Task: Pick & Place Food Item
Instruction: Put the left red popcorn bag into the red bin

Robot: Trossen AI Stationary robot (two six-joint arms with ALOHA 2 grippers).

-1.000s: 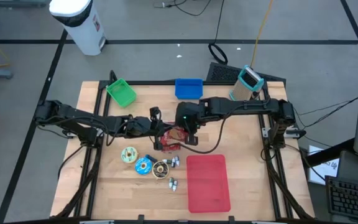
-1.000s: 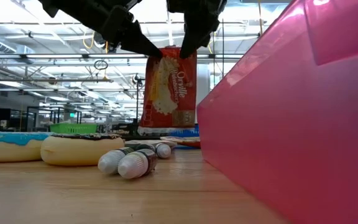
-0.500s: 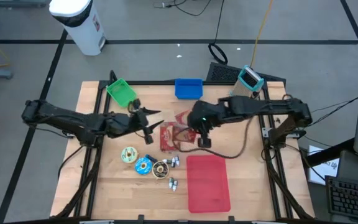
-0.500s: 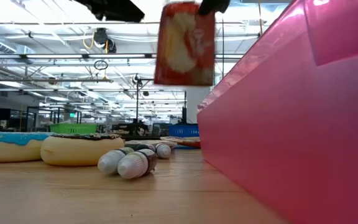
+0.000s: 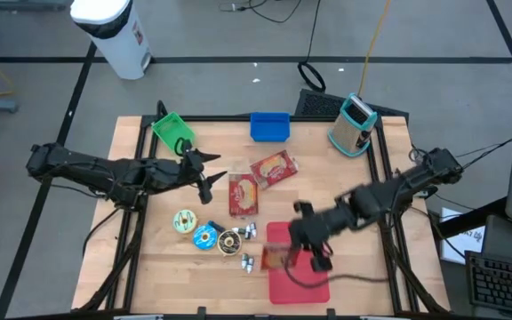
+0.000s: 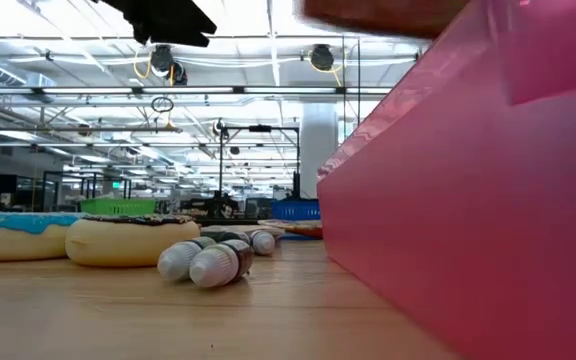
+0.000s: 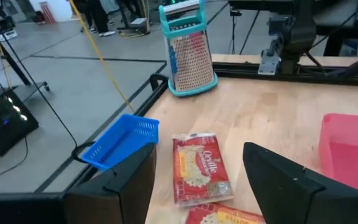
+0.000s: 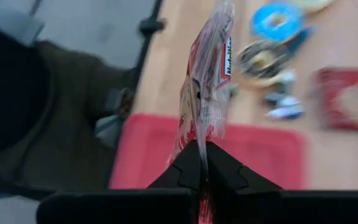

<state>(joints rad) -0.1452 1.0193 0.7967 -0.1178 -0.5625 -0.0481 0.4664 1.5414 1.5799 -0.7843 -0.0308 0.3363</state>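
Observation:
My right gripper [image 5: 290, 249] is shut on a red popcorn packet [image 8: 207, 81], held in the air over the left part of the red tray [image 5: 302, 283]. In the low view the packet [image 6: 388, 12] is a blur at the top edge. Two more popcorn packets [image 5: 244, 194] [image 5: 272, 169] lie flat on the table's middle. My left gripper [image 5: 207, 173] hangs open left of them, above the table, with nothing between its fingers [image 7: 129, 186]. My right gripper pinches one end of the packet [image 8: 202, 146] between its two shut fingers. The fingers slant down from the table's right side. The packet sticks out beyond the fingertips edge-on to the wrist camera, lifted clear of tray and table.
Three donuts [image 5: 205, 233] and small bottles [image 5: 248, 233] lie left of the tray near the front. A green basket [image 5: 174, 132], a blue basket [image 5: 270, 126] and a teal grater [image 5: 354, 123] stand along the far edge. In the low view the tray's pink wall [image 6: 468, 200] fills the right.
Both grippers held the packet upright at mid-table. My left gripper opened, let go, and drew back toward the table's left and up. My right gripper swung fast toward the near edge with the packet, which now hangs over the red tray.

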